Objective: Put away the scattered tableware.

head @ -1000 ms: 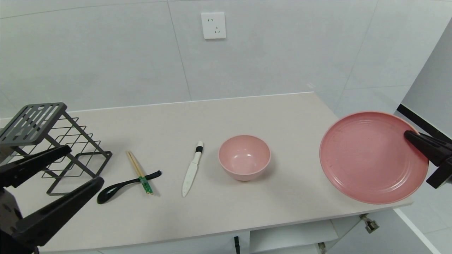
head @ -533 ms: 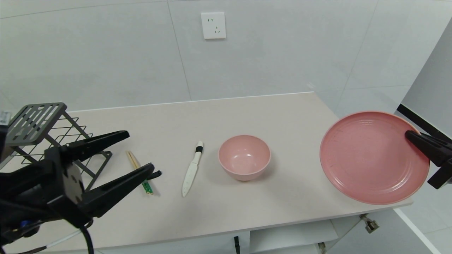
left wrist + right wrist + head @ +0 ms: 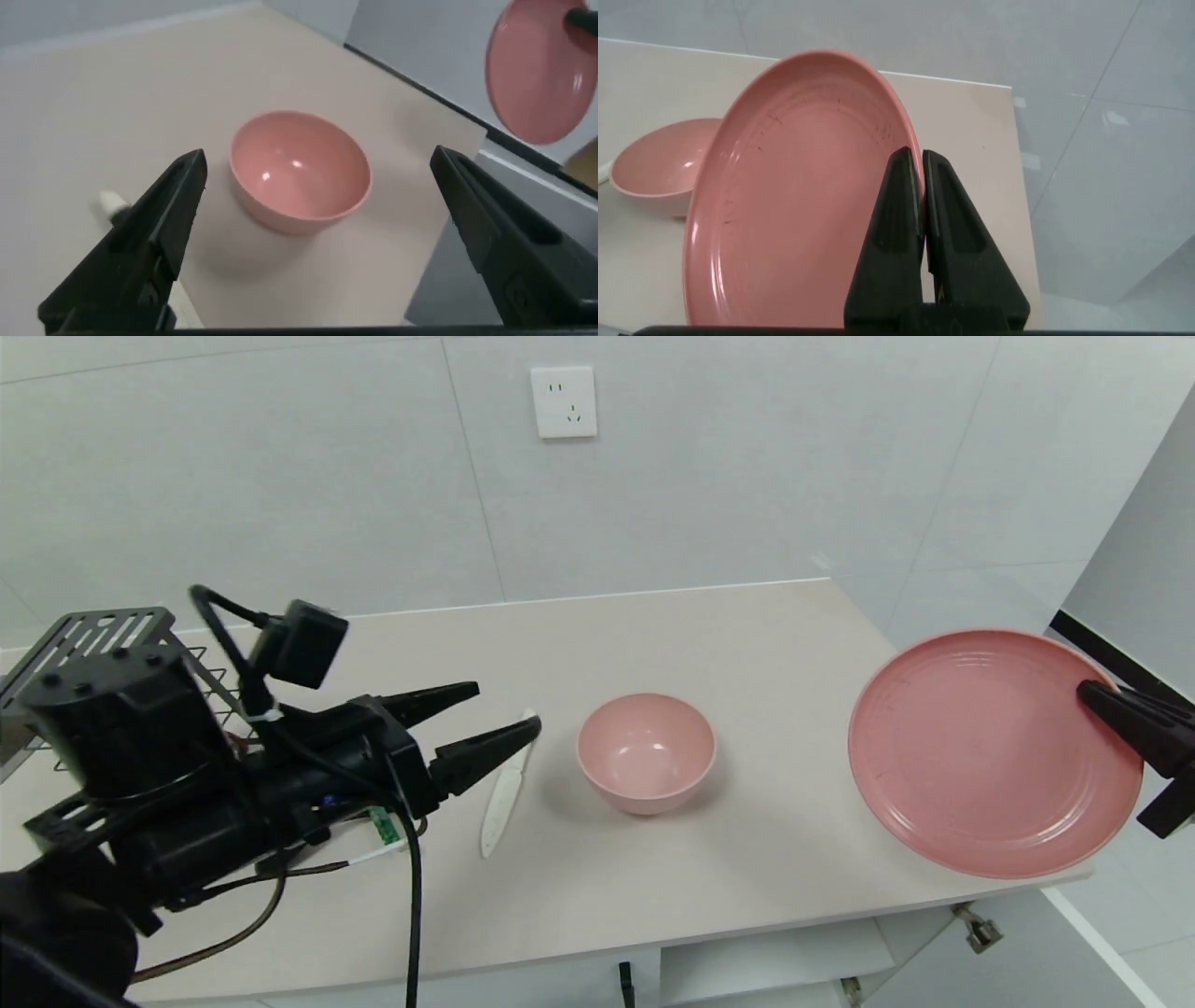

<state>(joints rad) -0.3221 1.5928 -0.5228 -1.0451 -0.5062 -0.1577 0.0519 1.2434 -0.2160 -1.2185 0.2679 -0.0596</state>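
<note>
There is one bowl [image 3: 646, 751], one plate [image 3: 980, 751], one knife [image 3: 499, 807], one rack [image 3: 93, 630] at the left edge and one socket [image 3: 564, 402] at top centre.

Beige countertop [image 3: 747, 644] runs along grey tiled wall, front edge nearest camera

Pink bowl [image 3: 646, 751] about mid-counter, upright, mouth up, nothing inside

White knife [image 3: 499, 807] just left of bowl, not touching it; lies flat, blade tip toward front edge, handle end toward wall, middle part hidden

Chopsticks [image 3: 381, 825] farther left, near front; green-patterned ends showing, rest hidden

Black wire rack [image 3: 93, 630] with slatted top plate stands at far left end, well apart from bowl
</note>
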